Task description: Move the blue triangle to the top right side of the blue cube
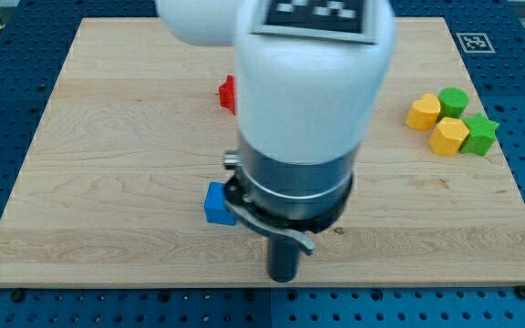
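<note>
A blue cube (216, 203) lies on the wooden board (108, 137) left of centre, near the view's bottom, partly covered by the arm. No blue triangle shows; the arm's big white and dark body (303, 118) hides the middle of the board. My rod comes down from that body and its tip (284, 279) stands at the board's bottom edge, to the right of and below the blue cube, a short gap apart from it.
A red block (227, 94) peeks out at the arm's left, towards the view's top. At the view's right stand two yellow blocks (423, 111) (448, 136), a green cylinder (454, 101) and a green star (481, 134), close together.
</note>
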Robot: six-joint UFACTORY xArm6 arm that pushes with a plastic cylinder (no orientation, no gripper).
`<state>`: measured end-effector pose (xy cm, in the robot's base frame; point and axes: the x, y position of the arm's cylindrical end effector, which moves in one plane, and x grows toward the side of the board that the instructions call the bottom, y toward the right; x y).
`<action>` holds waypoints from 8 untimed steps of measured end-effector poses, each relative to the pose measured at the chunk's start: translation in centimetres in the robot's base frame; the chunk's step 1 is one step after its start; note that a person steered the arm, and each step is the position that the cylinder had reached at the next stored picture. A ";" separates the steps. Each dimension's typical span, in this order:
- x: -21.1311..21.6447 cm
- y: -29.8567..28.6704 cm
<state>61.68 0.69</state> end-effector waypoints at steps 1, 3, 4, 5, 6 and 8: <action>-1.0 -0.1; -3.1 0.1; -3.1 -0.6; -3.1 -0.6; -4.0 -0.6; -5.3 -0.6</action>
<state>56.35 0.08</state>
